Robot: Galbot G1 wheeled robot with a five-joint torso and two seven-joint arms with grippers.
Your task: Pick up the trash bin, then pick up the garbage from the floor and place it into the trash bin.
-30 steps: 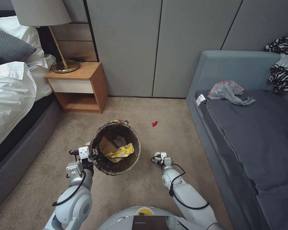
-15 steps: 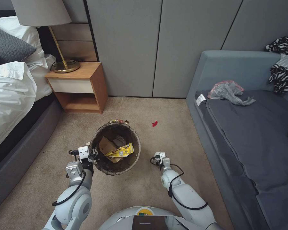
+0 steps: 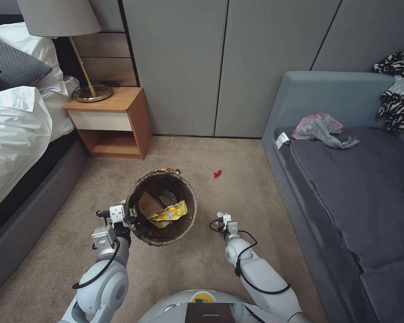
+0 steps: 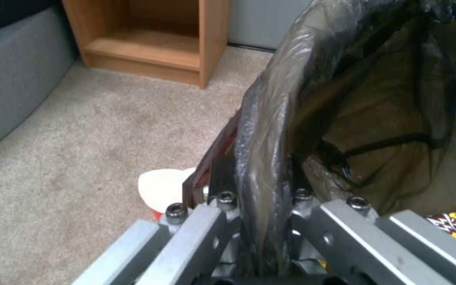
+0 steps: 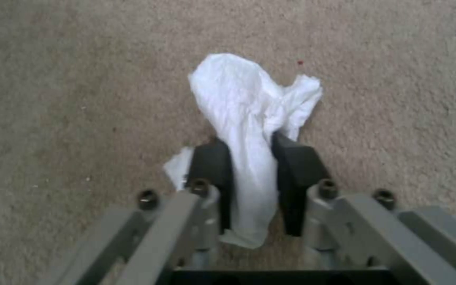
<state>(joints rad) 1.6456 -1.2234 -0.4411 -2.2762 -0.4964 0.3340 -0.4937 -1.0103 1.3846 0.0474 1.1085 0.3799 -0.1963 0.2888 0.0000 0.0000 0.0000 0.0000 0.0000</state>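
Left pincer (image 4: 259,221) clamped on the rim of the small round bin with dark liner (image 3: 161,208) — holding it beside the work. Right pincer (image 5: 251,174) pinches a crumpled white tissue (image 5: 249,107) over beige carpet (image 5: 54,99), bin off to its left — ready for transfer, I judge

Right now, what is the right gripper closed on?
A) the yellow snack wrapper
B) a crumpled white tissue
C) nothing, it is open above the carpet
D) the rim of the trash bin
B. In the right wrist view the right gripper has its two dark fingers pinched on a crumpled white tissue over the carpet; the left gripper is the one clamped on the trash bin rim.
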